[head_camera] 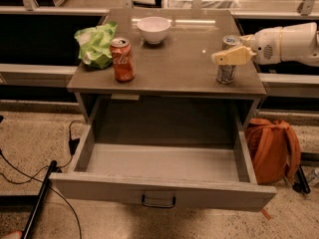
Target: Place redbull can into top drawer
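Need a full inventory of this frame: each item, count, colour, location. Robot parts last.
redbull can: 1, silver-grey, table's right front, upright
cola can: 1, orange-red, table's left front, upright
bowl: 1, white, table's back centre
bag: 1, green, crumpled, table's left edge
table: 1, grey-brown
top drawer: 1, grey, open below the tabletop
backpack: 1, orange, floor right of drawer
pole: 1, black, floor front left
arm: 1, white, entering from right
end effector: 1, yellowish, at the redbull can's upper part
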You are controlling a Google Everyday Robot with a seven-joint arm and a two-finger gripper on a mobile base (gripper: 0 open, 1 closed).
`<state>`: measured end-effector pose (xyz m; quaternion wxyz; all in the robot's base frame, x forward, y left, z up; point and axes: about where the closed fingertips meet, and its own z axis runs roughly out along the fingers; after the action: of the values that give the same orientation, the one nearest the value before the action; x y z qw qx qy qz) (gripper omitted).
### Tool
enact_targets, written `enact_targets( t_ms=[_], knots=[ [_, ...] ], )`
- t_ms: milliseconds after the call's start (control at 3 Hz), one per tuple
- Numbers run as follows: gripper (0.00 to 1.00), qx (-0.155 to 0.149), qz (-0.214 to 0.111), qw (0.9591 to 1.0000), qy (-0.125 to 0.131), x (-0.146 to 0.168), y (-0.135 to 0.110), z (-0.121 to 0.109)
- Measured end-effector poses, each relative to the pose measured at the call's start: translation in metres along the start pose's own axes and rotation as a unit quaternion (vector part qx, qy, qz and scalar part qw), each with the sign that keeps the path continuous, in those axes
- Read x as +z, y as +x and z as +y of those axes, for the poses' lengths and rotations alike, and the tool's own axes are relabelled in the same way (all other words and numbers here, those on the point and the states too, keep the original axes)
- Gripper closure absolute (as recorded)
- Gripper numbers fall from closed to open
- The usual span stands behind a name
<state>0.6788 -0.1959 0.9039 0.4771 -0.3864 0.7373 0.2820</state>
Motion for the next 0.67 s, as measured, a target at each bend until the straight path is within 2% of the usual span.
enact_targets(
  t_ms=[333,667],
  knots=[
    [0.65,-0.001,-0.027,0.9984,-0.050,0.003,-0.002,0.011],
    [0.88,-0.008,-0.058,0.9932,-0.101,-0.004,-0.004,0.036]
  ],
)
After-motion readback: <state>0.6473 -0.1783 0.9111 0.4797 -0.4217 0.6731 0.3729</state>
